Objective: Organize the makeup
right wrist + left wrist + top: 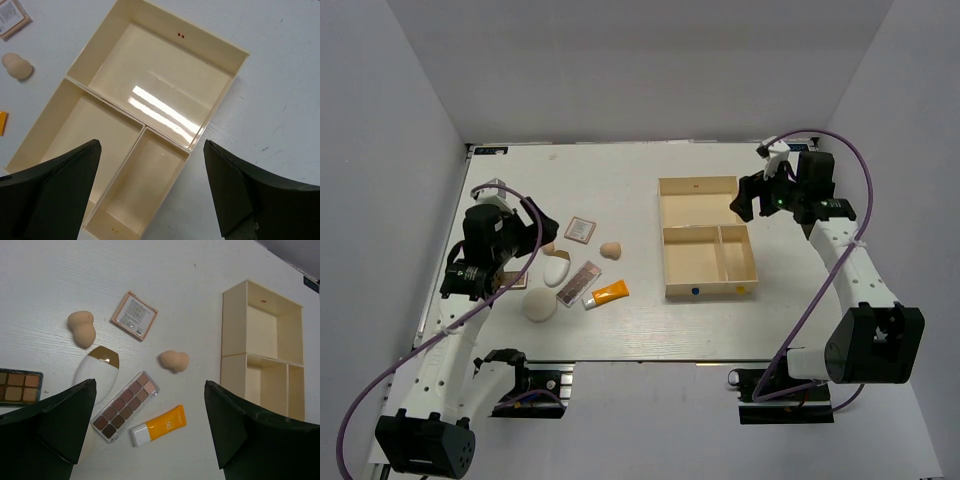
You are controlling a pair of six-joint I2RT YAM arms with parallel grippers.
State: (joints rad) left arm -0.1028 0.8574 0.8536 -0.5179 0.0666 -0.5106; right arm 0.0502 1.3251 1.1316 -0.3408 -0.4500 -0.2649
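Lab booth: white table [620, 180] boxed by blank grey walls [650, 60].

arms [850, 255]: white links, black joints; cables [810, 131]: purple; fingers [55, 420]: black wedges

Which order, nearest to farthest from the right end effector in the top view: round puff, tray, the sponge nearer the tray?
1. Three-compartment tray, right beside it.
2. Peach sponge, left of the tray.
3. Round cream puff, far left.
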